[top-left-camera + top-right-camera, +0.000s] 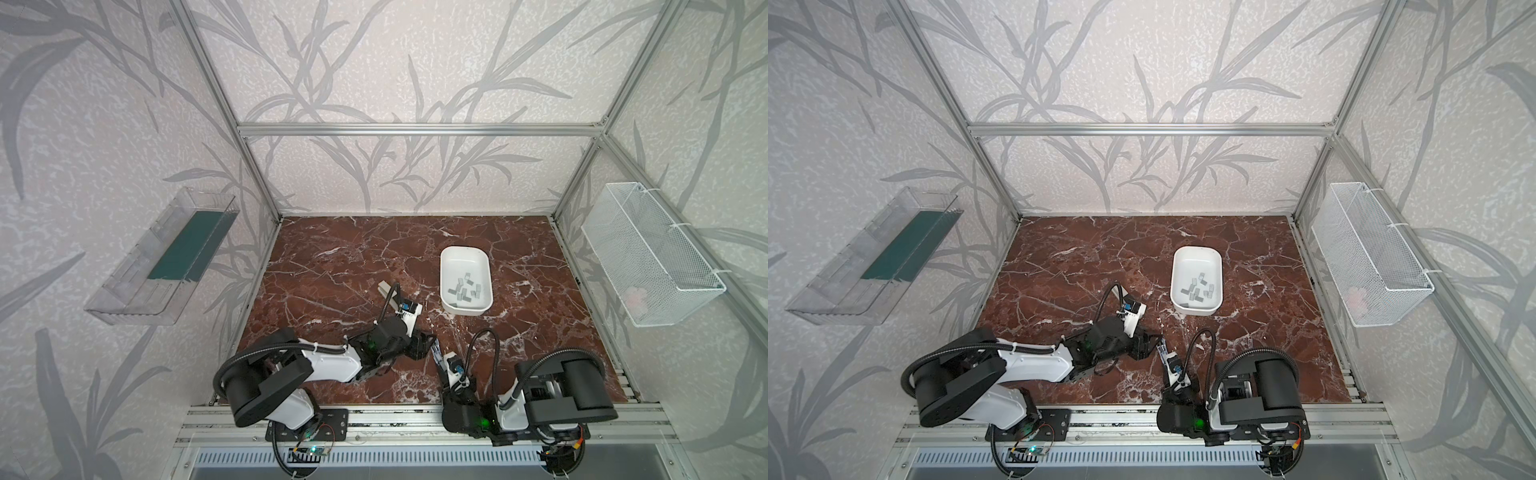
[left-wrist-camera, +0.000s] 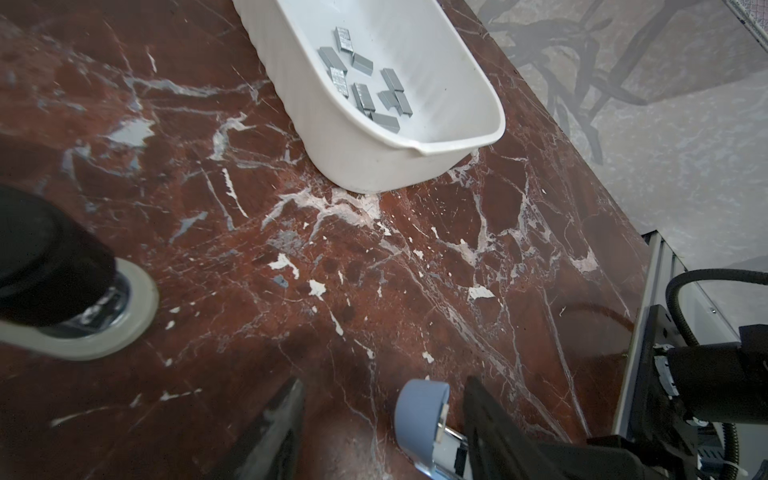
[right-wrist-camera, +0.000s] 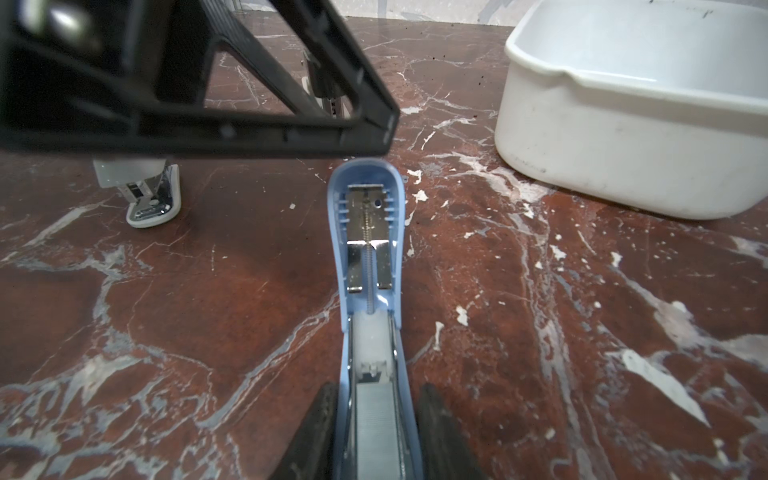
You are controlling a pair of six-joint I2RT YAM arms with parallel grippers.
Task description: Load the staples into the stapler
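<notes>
A light blue stapler (image 3: 368, 249) is hinged open, its lid (image 2: 422, 415) swung away from the magazine. My right gripper (image 3: 376, 415) is shut on its magazine end, where a grey strip of staples (image 3: 376, 424) lies in the channel. In both top views this stapler (image 1: 436, 355) (image 1: 1165, 351) sits near the table's front middle. My left gripper (image 2: 382, 399) is open around the lid's tip, which stands nearer one finger (image 2: 478, 411). Several loose staples (image 1: 465, 286) (image 1: 1200, 289) (image 2: 365, 83) lie in a white tub (image 1: 445, 266) (image 2: 457, 145).
A second, grey-white stapler (image 3: 153, 203) (image 1: 384, 287) rests on the marble table beyond my left arm. The white tub (image 3: 623, 133) is close on the stapler's far right. A wire basket (image 1: 648, 257) and a clear tray (image 1: 162, 257) hang on the side walls.
</notes>
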